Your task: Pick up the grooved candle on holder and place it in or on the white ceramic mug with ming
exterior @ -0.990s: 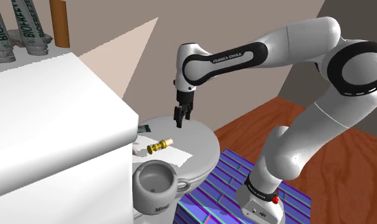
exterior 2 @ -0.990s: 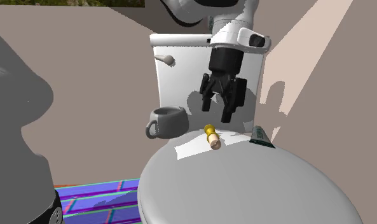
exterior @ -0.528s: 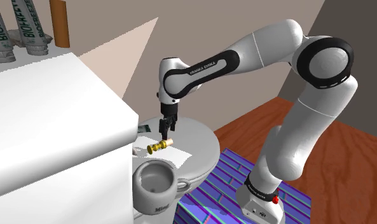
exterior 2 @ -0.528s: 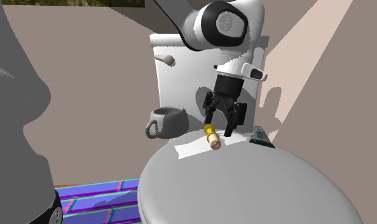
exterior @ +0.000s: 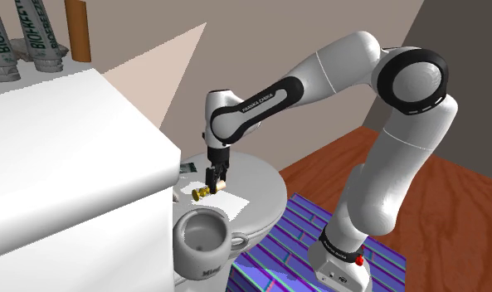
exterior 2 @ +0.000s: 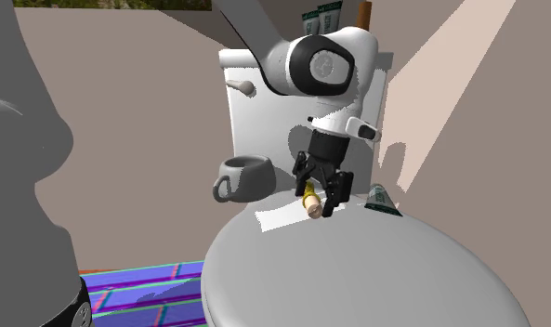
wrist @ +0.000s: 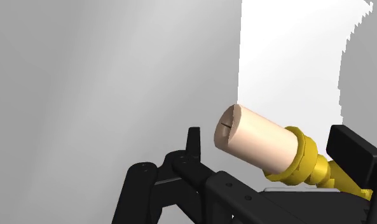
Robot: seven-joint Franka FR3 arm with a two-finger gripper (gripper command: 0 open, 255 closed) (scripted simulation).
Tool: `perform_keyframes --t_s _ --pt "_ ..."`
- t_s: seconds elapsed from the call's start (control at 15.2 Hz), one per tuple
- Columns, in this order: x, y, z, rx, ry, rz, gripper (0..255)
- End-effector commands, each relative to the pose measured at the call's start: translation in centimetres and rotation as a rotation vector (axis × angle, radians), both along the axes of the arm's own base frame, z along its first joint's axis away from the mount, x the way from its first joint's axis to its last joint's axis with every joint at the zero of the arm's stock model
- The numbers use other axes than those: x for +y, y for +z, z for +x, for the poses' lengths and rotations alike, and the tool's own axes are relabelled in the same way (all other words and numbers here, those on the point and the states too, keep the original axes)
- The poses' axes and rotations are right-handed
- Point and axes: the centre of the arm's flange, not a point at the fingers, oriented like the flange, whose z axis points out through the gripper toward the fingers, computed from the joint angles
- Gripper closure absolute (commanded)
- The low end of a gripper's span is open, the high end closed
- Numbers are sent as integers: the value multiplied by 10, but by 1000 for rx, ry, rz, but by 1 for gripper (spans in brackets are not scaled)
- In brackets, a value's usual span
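Note:
The candle (exterior: 204,192) is a short cream cylinder on a gold holder, lying on its side on a bright patch of the toilet lid (exterior: 265,187). My black gripper (exterior: 216,177) has come down over it and is open. In the wrist view the candle (wrist: 260,141) lies between the fingers, with the gold holder (wrist: 304,160) close to one finger (wrist: 353,150) and the other finger (wrist: 193,139) apart from the cream end. The gripper (exterior 2: 316,196) straddles the candle (exterior 2: 311,204). The grey-white mug (exterior: 204,240) stands upright by the toilet, handle outward, with the tank behind the mug (exterior 2: 241,176).
The white tank (exterior: 70,166) carries several tubes (exterior: 24,41) and a brown cylinder (exterior: 77,29). A green-and-white packet (exterior 2: 380,197) lies on the lid near the tank. A flush handle (exterior 2: 241,87) sticks out. A purple rug (exterior: 298,240) and wood floor lie below.
The arm has swung toward the shoulder view's left and lowered, bringing the open gripper down from above the lid to around the candle. The candle and mug have not moved.

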Motion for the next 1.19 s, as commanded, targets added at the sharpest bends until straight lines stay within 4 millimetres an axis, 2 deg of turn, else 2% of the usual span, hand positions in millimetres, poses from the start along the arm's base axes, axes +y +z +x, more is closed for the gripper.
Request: perform_keyframes --t_s 0.0,0.4,0.46,1.06,1.12 --pt "0 -3 -1 -1 0 0 0" --pt "0 -3 -1 -1 0 0 0" --pt "0 -3 -1 -1 0 0 255" --pt "0 -3 -1 -1 0 0 255" --pt "0 2 -1 -1 0 0 255"
